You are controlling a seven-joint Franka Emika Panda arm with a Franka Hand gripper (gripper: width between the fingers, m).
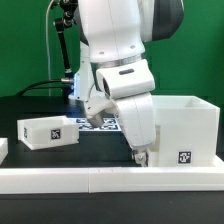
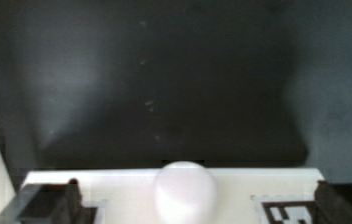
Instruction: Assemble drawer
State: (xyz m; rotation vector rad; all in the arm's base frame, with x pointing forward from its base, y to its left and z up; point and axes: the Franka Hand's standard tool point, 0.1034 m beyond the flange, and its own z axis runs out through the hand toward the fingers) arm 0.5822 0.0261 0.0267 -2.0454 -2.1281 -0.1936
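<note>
The white housing (image 1: 185, 125) stands at the exterior view's right with a tag on its front. One small tray (image 1: 50, 131) with a tag lies at the left. My gripper (image 1: 140, 156) is low beside the housing's left side, near the front border wall. In the wrist view my gripper (image 2: 194, 207) has its fingers (image 2: 48, 205) wide apart, over a white panel of the second tray (image 2: 128, 192). That panel carries a rounded knob (image 2: 185, 190) and a tag (image 2: 294, 212). In the exterior view the arm hides this tray.
A long low white border wall (image 1: 90, 179) runs along the table's front. The marker board (image 1: 100, 123) lies behind the arm. A dark stand with cables (image 1: 66, 50) rises at the back left. Dark table (image 2: 155, 90) lies beyond the tray.
</note>
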